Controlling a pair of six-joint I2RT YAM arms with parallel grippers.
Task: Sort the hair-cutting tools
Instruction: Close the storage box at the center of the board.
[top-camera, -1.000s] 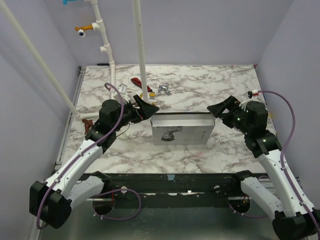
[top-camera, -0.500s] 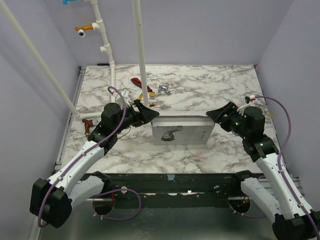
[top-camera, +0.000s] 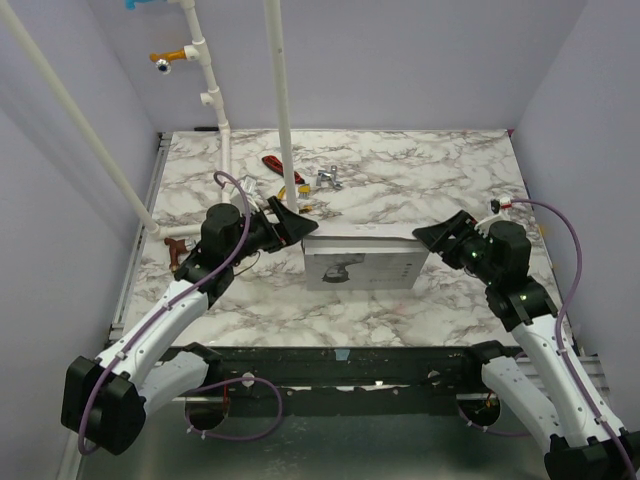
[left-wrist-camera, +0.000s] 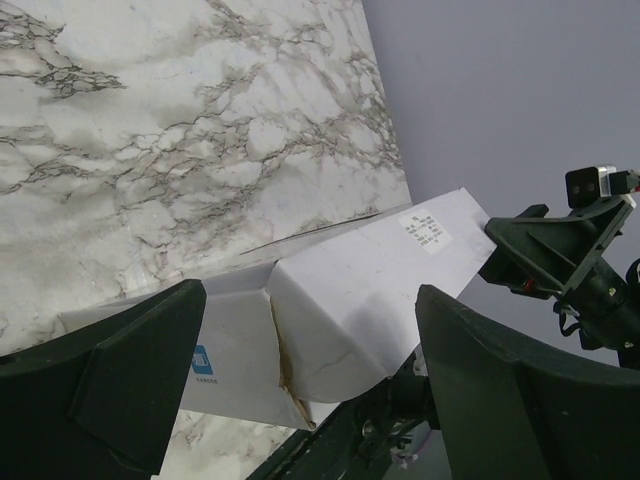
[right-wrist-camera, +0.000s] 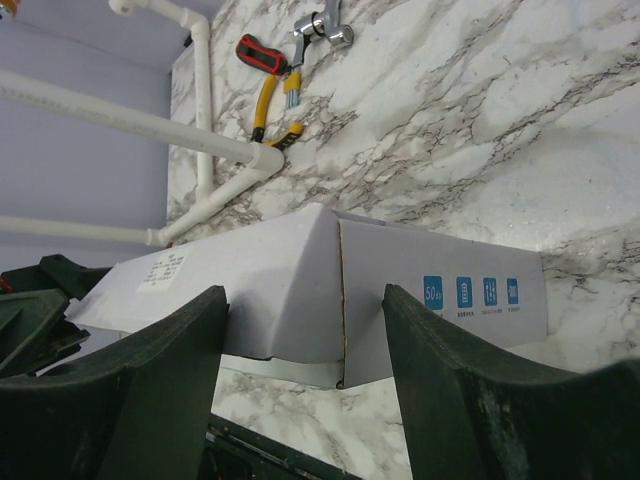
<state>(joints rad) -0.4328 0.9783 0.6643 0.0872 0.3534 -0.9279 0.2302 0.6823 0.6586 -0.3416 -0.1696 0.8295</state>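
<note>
The hair-cutting tools cannot be seen in any view. A white box (top-camera: 365, 243) lies mid-tabletop (top-camera: 400, 190), its printed side facing the near edge. The left gripper (top-camera: 300, 222) is at the box's left end with its jaws spread wide, and the right gripper (top-camera: 435, 232) is at the right end, jaws likewise apart. Neither pinches anything, though I cannot tell if they touch the cardboard. Near the far edge lie pliers (top-camera: 275, 165) and a silver piece (top-camera: 327, 178).
</note>
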